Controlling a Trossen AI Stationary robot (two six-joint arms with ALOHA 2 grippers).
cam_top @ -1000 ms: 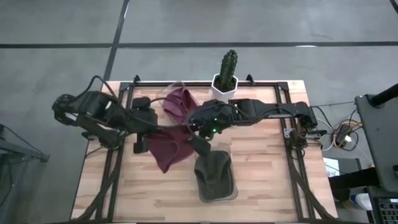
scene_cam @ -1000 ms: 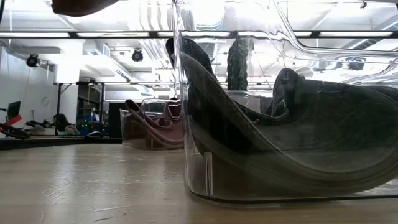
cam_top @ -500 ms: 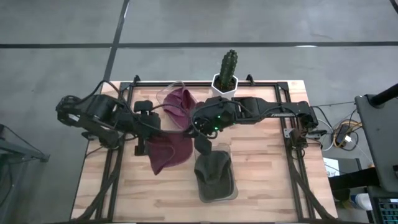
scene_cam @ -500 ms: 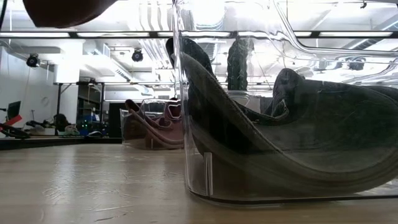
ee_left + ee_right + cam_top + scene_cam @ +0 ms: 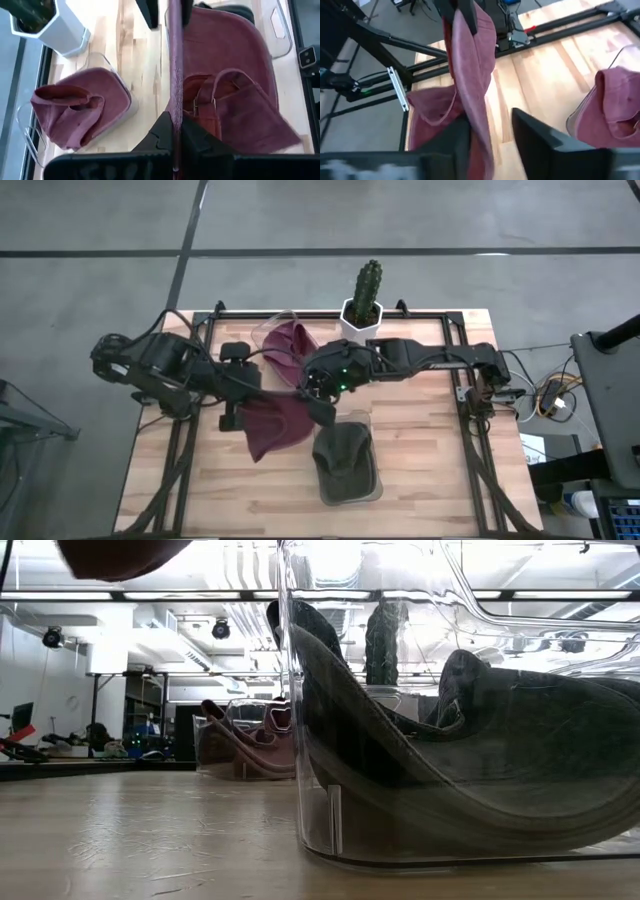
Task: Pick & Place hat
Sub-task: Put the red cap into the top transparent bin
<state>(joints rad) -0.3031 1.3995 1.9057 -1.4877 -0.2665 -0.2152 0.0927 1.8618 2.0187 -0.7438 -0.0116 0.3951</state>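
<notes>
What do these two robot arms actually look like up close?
Both are dark, jointed arms, each ending in a gripper. The left gripper has flat black, blocky fingers. Black cables loop along the left arm. The right gripper sits below small green indicator lights glowing on that arm.

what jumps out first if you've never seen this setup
A maroon hat stretched above mid-table between both arms: the left tool is clamped on its edge, and the right tool grips the other side. Next, a dark olive hat in a clear bin at the front, and a cactus at the back edge.
</notes>
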